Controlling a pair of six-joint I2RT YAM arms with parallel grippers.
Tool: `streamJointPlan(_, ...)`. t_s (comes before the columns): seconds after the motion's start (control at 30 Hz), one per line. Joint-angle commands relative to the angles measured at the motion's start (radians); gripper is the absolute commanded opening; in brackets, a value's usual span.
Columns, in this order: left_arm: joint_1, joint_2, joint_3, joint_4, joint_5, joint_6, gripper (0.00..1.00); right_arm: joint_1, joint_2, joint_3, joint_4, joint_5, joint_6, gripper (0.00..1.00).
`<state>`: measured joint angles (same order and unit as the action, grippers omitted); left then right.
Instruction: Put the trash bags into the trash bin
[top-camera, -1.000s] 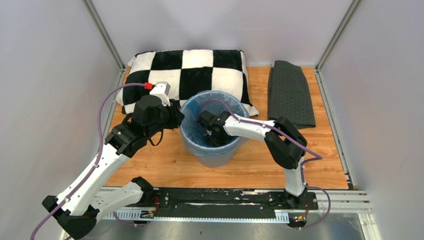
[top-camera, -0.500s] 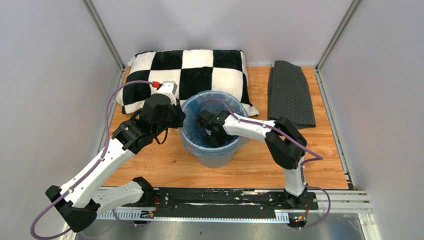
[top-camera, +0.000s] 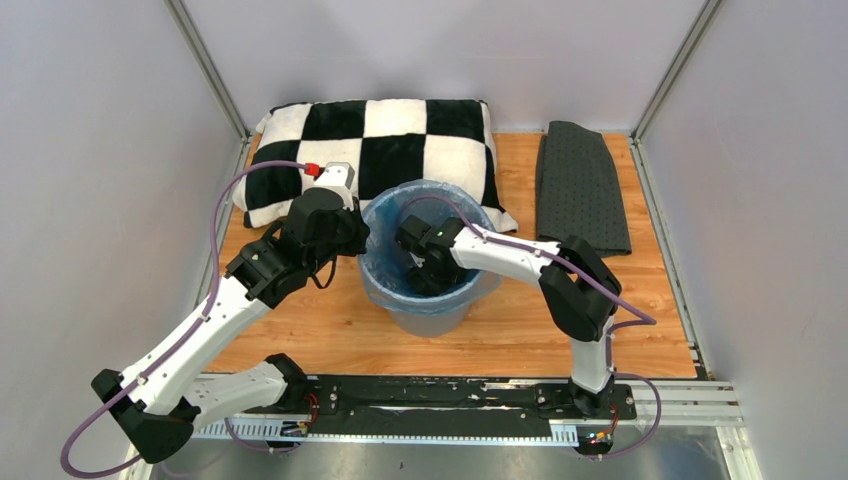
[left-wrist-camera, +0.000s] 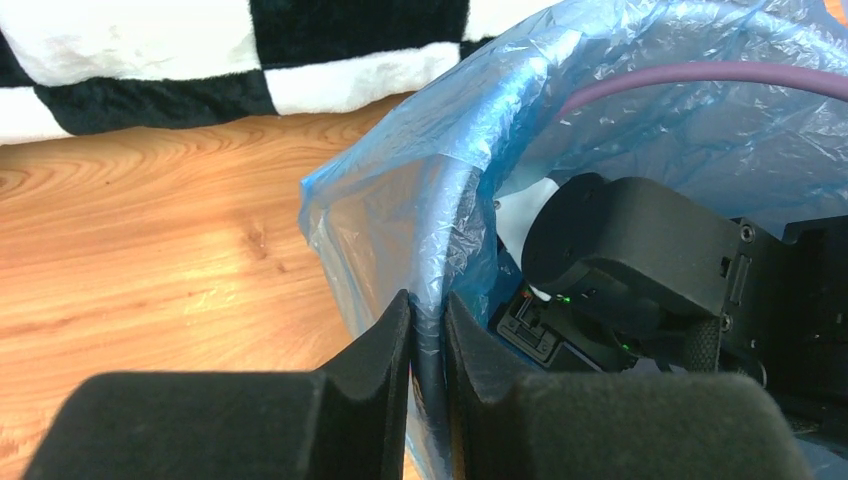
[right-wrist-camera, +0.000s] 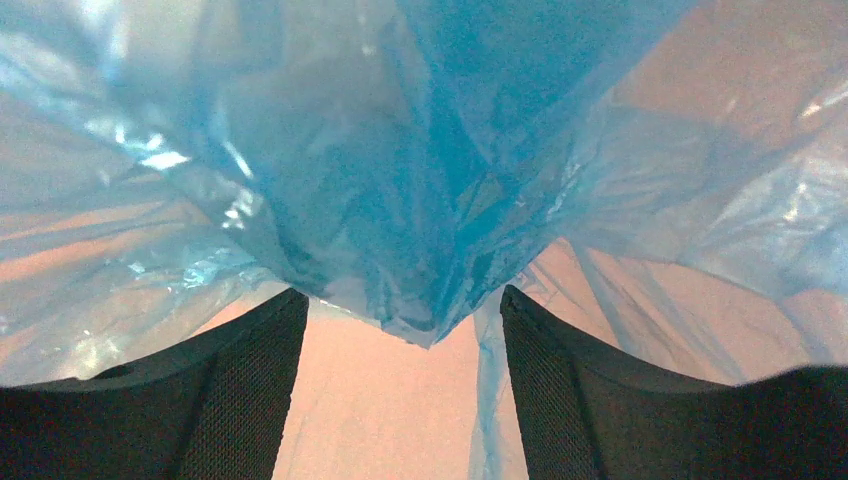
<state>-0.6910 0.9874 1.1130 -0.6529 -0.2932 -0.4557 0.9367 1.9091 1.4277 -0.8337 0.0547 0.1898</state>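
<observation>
The light-grey trash bin (top-camera: 430, 310) stands mid-table. The light-blue trash bag (top-camera: 385, 215) lines it, its edge folded over the rim. My left gripper (top-camera: 357, 243) is shut on the bin's left rim with the bag over it; the left wrist view shows the rim and bag (left-wrist-camera: 450, 200) pinched between the two black fingers (left-wrist-camera: 380, 350). My right gripper (top-camera: 425, 278) is deep inside the bin. In the right wrist view its fingers (right-wrist-camera: 250, 370) stand wide open, with crumpled bag plastic (right-wrist-camera: 420, 200) hanging just ahead of them, not gripped.
A black-and-white checkered pillow (top-camera: 380, 140) lies behind the bin, touching its back. A dark grey dotted mat (top-camera: 580, 185) lies at the back right. Metal frame posts and white walls enclose the wooden table (top-camera: 330, 330).
Half a second ago my left gripper closed on the bin's rim; since then it holds still. My right gripper has shifted slightly inside the bin.
</observation>
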Motion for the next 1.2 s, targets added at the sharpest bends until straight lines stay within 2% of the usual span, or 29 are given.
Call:
streamJointPlan(0.0,-0.015,0.009,0.006,-0.031,0.013,0.017,0.14,-0.028,-0.030,-0.017,-0.003,-0.002,-0.010,0.73)
streamJointPlan(0.43,-0.015,0.004,-0.004,-0.030,0.020,0.012,0.13,-0.057,-0.052,-0.107,0.050,-0.039,0.002,0.72)
streamJointPlan(0.83,-0.021,0.006,0.011,-0.029,0.025,0.013,0.13,0.016,-0.010,-0.001,0.006,-0.022,0.021,0.72)
streamJointPlan(1.17,-0.031,0.035,0.045,-0.027,0.020,0.014,0.14,0.030,-0.013,0.005,-0.012,0.001,0.029,0.72)
